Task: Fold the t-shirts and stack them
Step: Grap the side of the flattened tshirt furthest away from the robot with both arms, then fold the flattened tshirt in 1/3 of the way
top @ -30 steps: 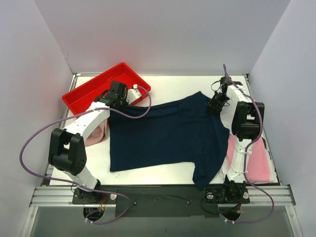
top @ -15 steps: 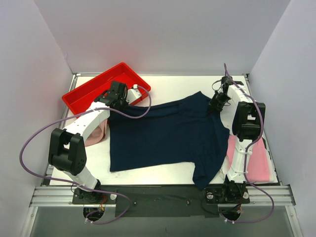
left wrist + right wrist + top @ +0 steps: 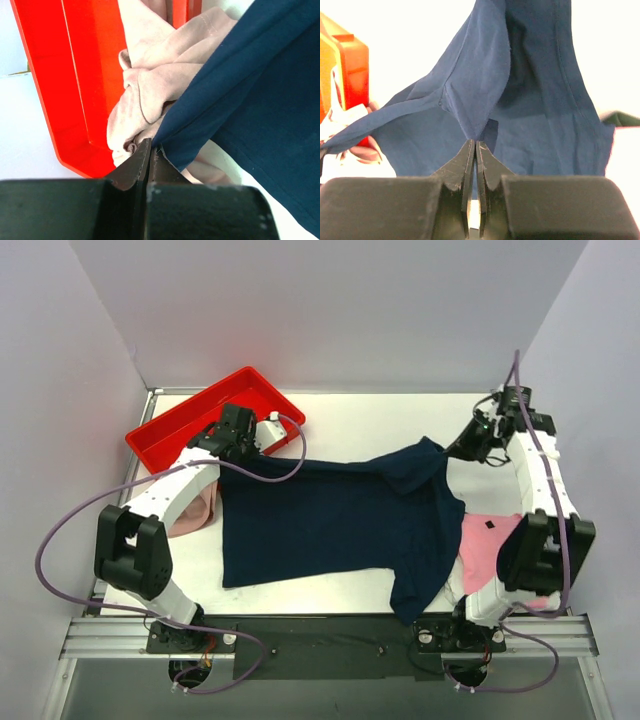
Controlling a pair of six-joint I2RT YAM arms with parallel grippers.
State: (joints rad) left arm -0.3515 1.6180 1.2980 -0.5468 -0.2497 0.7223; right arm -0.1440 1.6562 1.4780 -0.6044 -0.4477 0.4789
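Observation:
The dark navy t-shirt (image 3: 330,525) lies spread across the middle of the table, its far edge pulled taut between both grippers. My left gripper (image 3: 228,452) is shut on its far left corner (image 3: 172,145), beside the red tray. My right gripper (image 3: 452,452) is shut on its far right corner (image 3: 475,127) and holds it lifted, out toward the right wall. The beige-pink t-shirt (image 3: 192,510) lies bunched under my left arm; it also shows in the left wrist view (image 3: 150,85). The bright pink t-shirt (image 3: 482,548) lies at the right, partly under my right arm.
A red plastic tray (image 3: 185,420) stands at the far left, just behind my left gripper; its wall shows in the left wrist view (image 3: 75,85). White walls close in the table on three sides. Purple cables loop off both arms.
My right gripper has swung right and slightly back with the navy shirt's corner, stretching its far edge. The right part of the bright pink shirt is now covered. My left gripper has stayed put.

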